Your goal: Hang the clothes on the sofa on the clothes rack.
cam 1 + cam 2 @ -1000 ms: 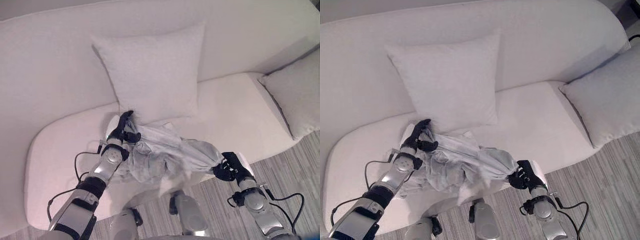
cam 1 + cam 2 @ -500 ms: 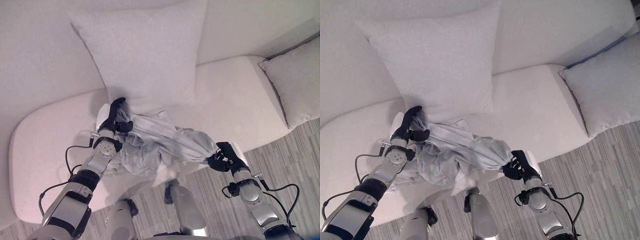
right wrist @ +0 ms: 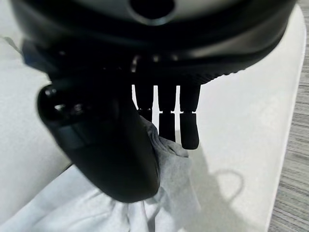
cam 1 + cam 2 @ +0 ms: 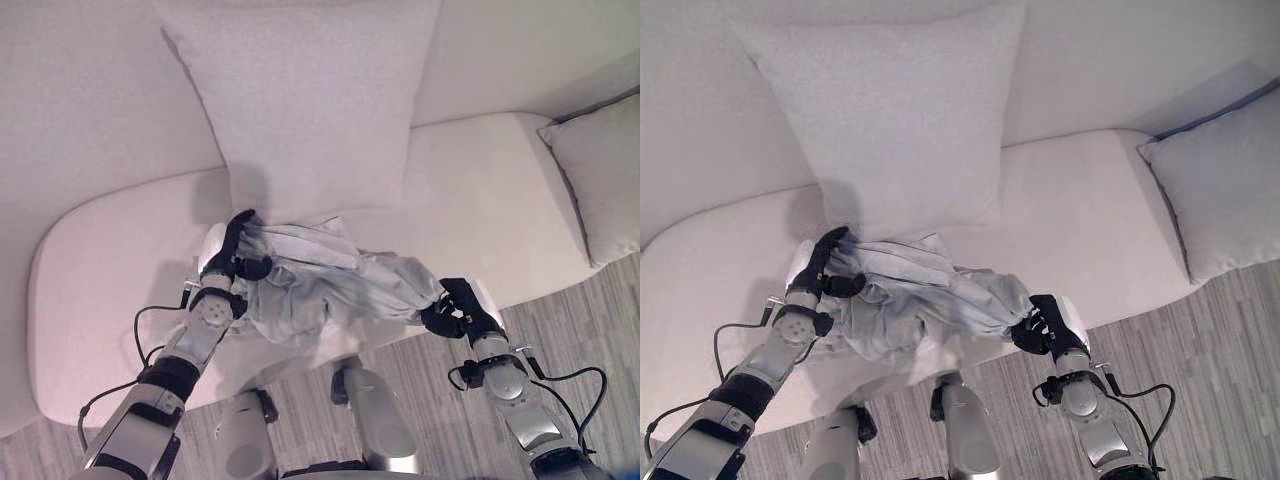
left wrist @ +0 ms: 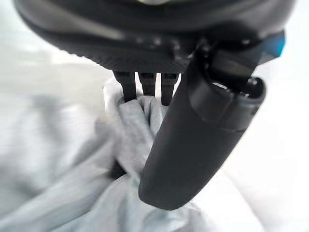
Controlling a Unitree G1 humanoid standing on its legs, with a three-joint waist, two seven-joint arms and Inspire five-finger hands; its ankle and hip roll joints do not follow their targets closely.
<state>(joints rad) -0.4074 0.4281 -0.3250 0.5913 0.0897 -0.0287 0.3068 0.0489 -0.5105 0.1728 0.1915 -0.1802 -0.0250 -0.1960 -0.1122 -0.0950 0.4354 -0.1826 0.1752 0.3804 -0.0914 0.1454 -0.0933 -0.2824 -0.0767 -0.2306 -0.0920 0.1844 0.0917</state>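
Grey garment bunched at sofa seat front edge, below big cushion. Left robot hand is open around one end, right robot hand clamps other end; two-end grip likely to lift it spread for rack.

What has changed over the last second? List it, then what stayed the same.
Little beyond the camera shifting. The left robot hand stays open at one end and the right robot hand stays closed on the other end of the crumpled pale grey cloth garment, stretched between them over the front of the white fabric sofa. Nothing was let go. The large square white pillow and the pillow on the right stayed put.
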